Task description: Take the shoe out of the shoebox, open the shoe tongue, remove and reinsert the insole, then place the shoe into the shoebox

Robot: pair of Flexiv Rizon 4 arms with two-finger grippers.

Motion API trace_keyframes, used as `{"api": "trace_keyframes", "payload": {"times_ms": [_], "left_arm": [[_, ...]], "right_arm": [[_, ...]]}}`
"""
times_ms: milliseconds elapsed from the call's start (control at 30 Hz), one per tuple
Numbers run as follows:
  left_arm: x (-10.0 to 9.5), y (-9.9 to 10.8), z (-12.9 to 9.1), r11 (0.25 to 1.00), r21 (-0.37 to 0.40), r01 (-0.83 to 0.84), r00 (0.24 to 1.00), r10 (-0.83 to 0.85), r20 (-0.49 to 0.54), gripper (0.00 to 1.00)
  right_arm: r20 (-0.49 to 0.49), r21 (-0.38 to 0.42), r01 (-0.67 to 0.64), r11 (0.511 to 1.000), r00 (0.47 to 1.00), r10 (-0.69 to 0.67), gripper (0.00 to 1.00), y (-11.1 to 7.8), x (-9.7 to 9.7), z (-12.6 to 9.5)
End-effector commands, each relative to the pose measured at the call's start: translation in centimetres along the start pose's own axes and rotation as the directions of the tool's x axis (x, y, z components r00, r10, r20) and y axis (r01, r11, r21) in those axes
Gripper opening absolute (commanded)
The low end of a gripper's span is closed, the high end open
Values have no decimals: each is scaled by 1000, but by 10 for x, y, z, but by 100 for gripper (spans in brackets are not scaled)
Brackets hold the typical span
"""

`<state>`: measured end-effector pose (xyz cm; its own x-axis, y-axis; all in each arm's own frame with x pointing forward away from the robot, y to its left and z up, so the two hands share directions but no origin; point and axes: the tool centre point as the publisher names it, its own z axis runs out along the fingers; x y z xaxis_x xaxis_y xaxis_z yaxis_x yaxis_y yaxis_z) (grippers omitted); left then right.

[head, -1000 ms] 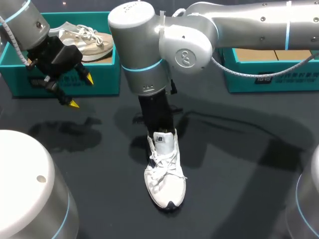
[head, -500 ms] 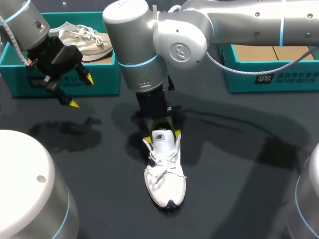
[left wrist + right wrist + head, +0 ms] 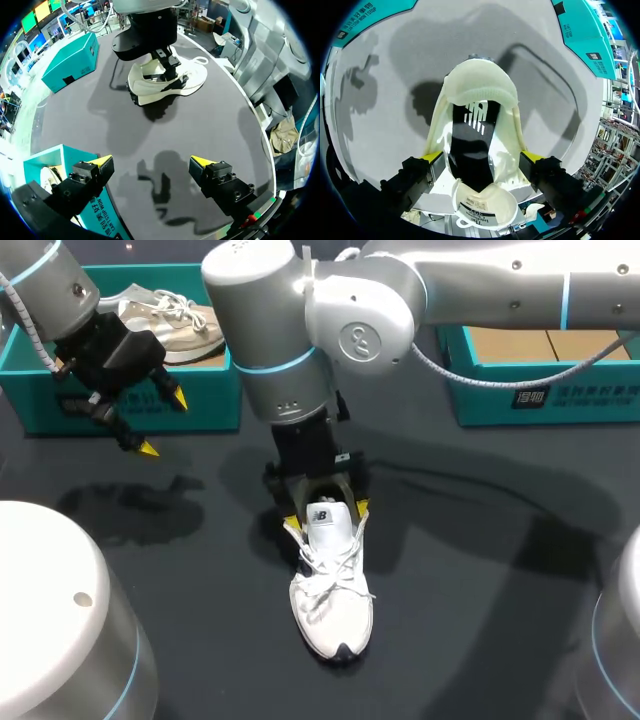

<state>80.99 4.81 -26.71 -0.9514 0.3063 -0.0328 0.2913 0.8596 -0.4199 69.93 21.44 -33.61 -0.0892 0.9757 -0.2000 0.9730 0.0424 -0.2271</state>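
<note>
The right claw (image 3: 326, 515) hangs straight down over the rear of the white shoe (image 3: 335, 610). Its fingers are spread and hold nothing. The shoe's raised tongue (image 3: 322, 527) lies between the two yellow tips, one tip just beside each side wall. Whether the tips touch those walls cannot be told. In the right wrist view, the claw (image 3: 482, 156) reaches into the shoe (image 3: 480, 87), whose dark inside shows directly below it.

The shoe stands upright on its sole on the dark surface (image 3: 480, 570), with its toe pointing away from the right claw.

The left claw (image 3: 164, 424) hovers above the surface, well apart from the shoe. Its fingers are spread wide and hold nothing. A teal box (image 3: 130, 405) stands just behind it, with a beige shoe (image 3: 175, 320) inside. In the left wrist view, the claw (image 3: 151, 161) has bare surface between its tips. A corner of that box (image 3: 55, 160) sits beside one finger, and the white shoe (image 3: 187, 82) lies far ahead under the right arm.

A second box (image 3: 540, 400), also teal, stands well off to the right claw's far side, away from the left claw.
</note>
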Motion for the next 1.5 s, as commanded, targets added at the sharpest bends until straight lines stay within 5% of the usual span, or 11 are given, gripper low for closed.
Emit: {"api": "trace_keyframes", "payload": {"times_ms": [33, 700, 933, 1500], "left_arm": [[1, 0, -1, 1000, -2, 0, 1000, 0, 0, 100], [1, 0, -1, 1000, -2, 0, 1000, 0, 0, 100], [1, 0, -1, 1000, -2, 0, 1000, 0, 0, 100], [1, 0, -1, 1000, -2, 0, 1000, 0, 0, 100]], "right_arm": [[-7, -3, -9, 1000, 1000, 9, 100, -6, -2, 2], [-15, -8, -37, 999, 999, 36, 95, -16, -1, -1], [-10, -5, -47, 999, 999, 47, 82, -20, 0, -3], [-5, -4, -67, 998, 998, 67, 89, -27, 2, -6]]}}
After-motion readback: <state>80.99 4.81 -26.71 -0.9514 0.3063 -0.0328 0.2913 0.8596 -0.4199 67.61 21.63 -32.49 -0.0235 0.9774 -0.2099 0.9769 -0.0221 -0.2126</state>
